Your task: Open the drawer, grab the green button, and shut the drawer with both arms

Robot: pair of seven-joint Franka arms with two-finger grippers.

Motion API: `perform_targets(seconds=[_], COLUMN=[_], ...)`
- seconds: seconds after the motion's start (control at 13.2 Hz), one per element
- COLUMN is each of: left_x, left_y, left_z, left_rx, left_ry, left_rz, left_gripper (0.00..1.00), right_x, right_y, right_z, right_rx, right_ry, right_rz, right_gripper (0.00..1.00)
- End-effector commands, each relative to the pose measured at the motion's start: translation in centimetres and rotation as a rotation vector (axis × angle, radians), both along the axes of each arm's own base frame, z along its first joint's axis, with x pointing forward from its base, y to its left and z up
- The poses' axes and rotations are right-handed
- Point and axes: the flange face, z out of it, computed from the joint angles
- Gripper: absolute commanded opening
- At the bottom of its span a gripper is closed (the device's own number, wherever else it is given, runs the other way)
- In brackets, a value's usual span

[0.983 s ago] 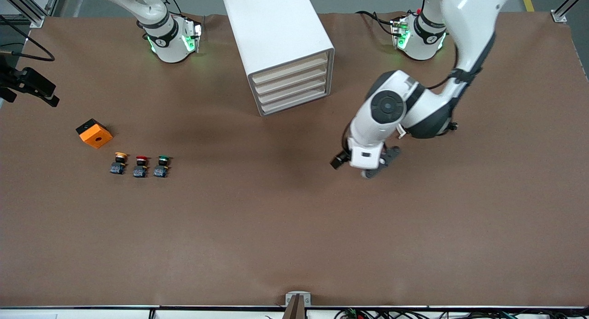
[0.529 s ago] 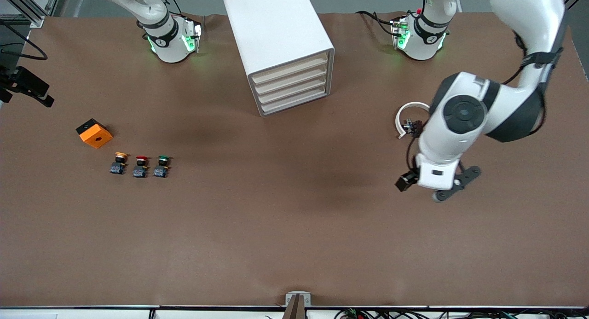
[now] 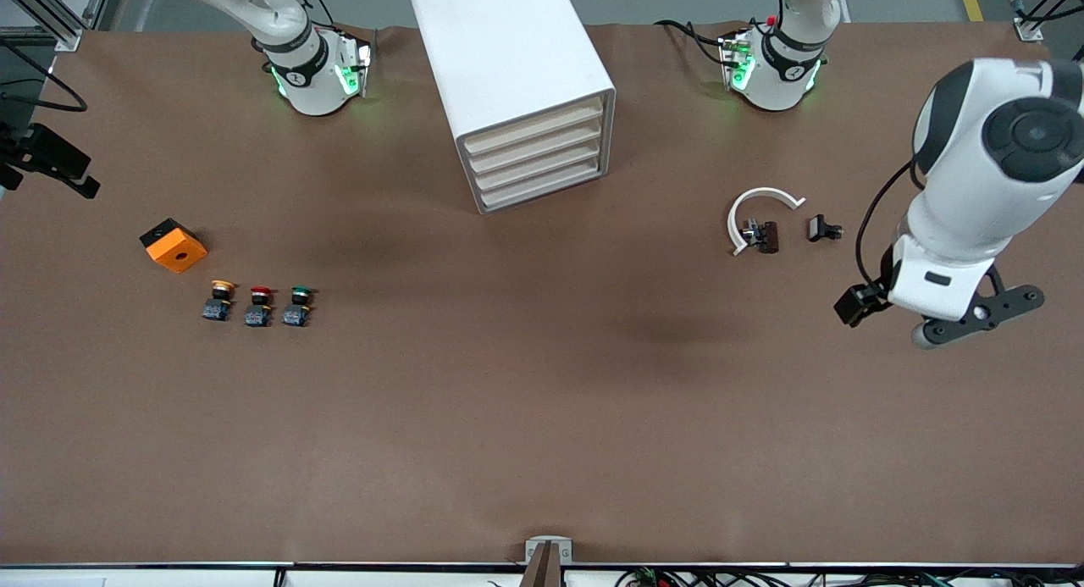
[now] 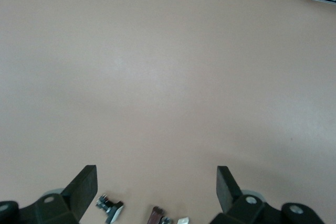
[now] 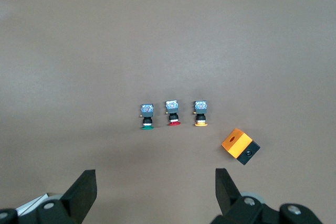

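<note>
Hovering with both hands released, all four drawers shut.
Reaching the left hand (image 4: 156, 184) out high over bare brown worktop (image 3: 542, 418) at the left arm's end, fingers spread wide; holding the right hand (image 5: 155, 190) spread over the right arm's end. Counting three buttons in a row: green button (image 3: 297, 306), red button (image 3: 259, 306), yellow button (image 3: 219, 301), near one orange block (image 3: 173, 245). Sitting closed in the white cabinet (image 3: 511, 85): the drawer (image 3: 537, 159), one of four.

Matt brown table (image 3: 542, 418), glossy white arms (image 3: 974, 197), seemingly plastic cabinet (image 3: 500, 53)
</note>
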Motion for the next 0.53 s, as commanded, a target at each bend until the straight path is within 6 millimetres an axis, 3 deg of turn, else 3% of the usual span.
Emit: perform_targets(seconds=[0.0,0.23,0.45], left_x=[-2.9,-6.2,-9.2], left_y=[3.4,7.5,8.2], left_z=[4.8,8.7,10.4], left_rx=[0.034,-0.102,-0.114], left_ry=[0.04,0.087,0.13], left_rz=[-0.148,-0.17,-0.218], left_gripper=[1.0,1.0,1.0], right_x=[0.3,0.3,0.3], right_y=[-0.3,-0.3,-0.3], right_z=[0.6,0.6,0.6], right_rx=[0.015,0.015,0.015], right_ry=[0.001,0.001,0.001], right_rz=[0.0,0.001,0.001], right_gripper=[1.0,1.0,1.0])
